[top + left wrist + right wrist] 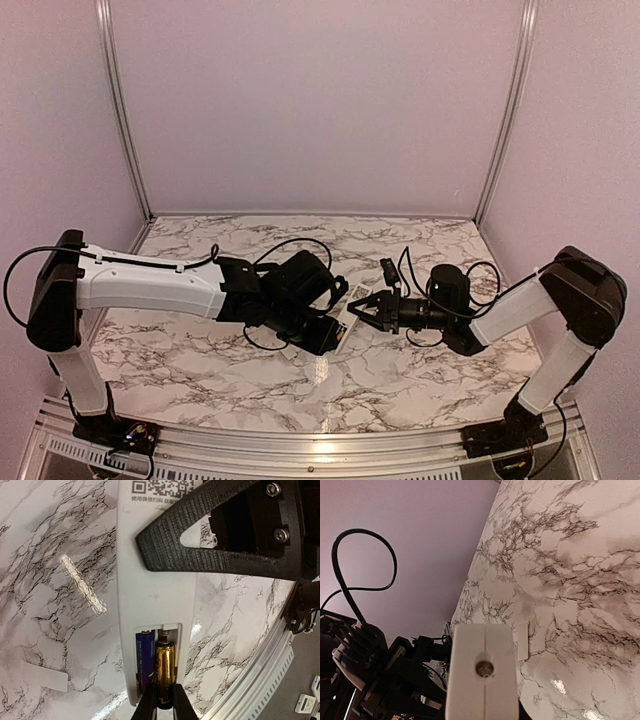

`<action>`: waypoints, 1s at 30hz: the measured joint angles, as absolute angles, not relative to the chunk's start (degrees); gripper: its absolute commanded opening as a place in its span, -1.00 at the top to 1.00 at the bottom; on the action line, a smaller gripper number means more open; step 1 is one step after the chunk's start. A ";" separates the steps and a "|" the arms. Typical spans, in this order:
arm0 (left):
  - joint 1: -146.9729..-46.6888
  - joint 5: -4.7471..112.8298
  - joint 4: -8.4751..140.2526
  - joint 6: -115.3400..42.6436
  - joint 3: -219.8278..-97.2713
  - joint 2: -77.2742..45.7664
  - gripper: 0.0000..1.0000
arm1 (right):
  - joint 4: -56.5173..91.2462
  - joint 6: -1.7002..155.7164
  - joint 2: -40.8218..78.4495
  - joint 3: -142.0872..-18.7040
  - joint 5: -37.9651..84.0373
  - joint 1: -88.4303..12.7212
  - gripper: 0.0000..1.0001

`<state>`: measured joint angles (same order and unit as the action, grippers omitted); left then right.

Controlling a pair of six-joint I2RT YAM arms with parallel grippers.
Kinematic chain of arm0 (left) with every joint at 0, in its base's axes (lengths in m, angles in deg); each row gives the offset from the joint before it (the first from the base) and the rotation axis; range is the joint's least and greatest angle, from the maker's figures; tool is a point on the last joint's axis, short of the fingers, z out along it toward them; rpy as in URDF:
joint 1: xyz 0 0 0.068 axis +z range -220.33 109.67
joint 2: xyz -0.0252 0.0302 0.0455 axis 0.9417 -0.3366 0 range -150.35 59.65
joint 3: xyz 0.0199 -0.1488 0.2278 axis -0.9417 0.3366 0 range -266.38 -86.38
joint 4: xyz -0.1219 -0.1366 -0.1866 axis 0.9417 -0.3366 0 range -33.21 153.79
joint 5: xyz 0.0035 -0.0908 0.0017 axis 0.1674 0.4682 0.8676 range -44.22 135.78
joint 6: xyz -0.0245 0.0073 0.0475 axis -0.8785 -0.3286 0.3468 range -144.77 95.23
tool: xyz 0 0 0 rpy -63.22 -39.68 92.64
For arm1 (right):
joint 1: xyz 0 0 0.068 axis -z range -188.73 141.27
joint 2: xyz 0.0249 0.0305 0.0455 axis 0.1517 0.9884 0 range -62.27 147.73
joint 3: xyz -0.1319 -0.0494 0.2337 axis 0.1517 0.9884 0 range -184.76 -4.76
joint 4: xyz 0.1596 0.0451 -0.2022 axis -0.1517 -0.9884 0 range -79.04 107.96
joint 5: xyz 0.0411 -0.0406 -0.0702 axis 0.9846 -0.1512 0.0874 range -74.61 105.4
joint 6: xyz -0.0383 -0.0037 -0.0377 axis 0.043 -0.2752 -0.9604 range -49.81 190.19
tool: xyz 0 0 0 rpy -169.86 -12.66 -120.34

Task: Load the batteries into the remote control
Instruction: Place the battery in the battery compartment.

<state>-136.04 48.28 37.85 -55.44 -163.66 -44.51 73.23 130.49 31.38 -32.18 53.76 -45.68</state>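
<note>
The white remote control (pixel 150 595) is held back-up above the marble table, its battery compartment open. The dark battery (pixel 145 657) lies in the compartment's left slot. The golden battery (pixel 164 665) sits in the right slot, its far end against the spring. My left gripper (pixel 163 705) is shut on the golden battery's near end. My right gripper (pixel 360 308) is shut on the remote's other end; one of its black fingers (pixel 210 545) crosses the remote's back. The right wrist view shows the remote's end face (pixel 482 680) with its small emitter. In the top view the remote (pixel 340 332) lies between both grippers.
A small white rectangular cover (pixel 44 676) lies flat on the marble beside the remote; it also shows in the right wrist view (pixel 522 641). The table's metal front rail (pixel 260 680) runs close by. Cables loop around both wrists (pixel 290 245).
</note>
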 measured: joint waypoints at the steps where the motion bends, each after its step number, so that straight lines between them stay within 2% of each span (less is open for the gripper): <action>1: -136.04 48.28 37.79 -55.44 -163.74 -44.55 0.82 | 73.23 130.49 31.38 -32.16 53.76 -45.68 1.00; 12: -136.00 48.02 37.52 -55.25 -163.90 -44.51 0.53 | 73.23 130.62 31.38 -32.14 53.83 -45.70 1.00; 27: -135.41 47.12 37.41 -54.81 -160.86 -39.24 0.31 | 74.97 132.58 31.38 -32.14 55.51 -46.11 1.00; 30: -135.41 46.67 37.87 -53.67 -159.68 -36.84 0.11 | 75.00 133.06 31.38 -32.14 56.06 -46.11 1.00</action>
